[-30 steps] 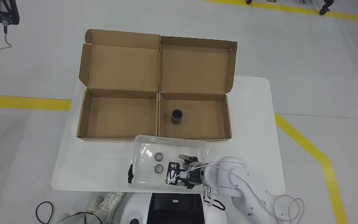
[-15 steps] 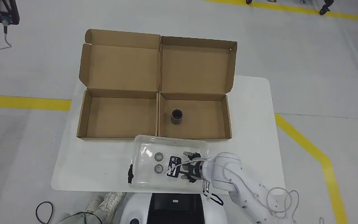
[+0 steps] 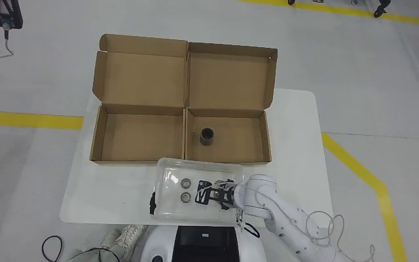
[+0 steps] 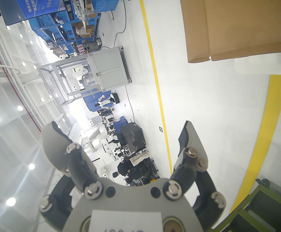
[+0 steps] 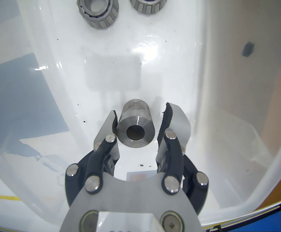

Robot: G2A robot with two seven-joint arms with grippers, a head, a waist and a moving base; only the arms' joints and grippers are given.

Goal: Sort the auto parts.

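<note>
Left pincer (image 4: 119,129) agape, cardboard box (image 4: 230,28) beyond

White arm (image 3: 285,217), grey fingers (image 5: 178,123), silver screws (image 5: 171,184)

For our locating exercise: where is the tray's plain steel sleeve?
In the right wrist view, the steel sleeve stands on its end in the clear tray, between the right gripper's open fingers, near two bearings.

Smooth dull steel sleeve (image 5: 135,123), ribbed metal bearings (image 5: 98,13), glossy translucent plastic tub (image 5: 204,66) — matt brown cardboard boxes (image 3: 137,137).
</note>
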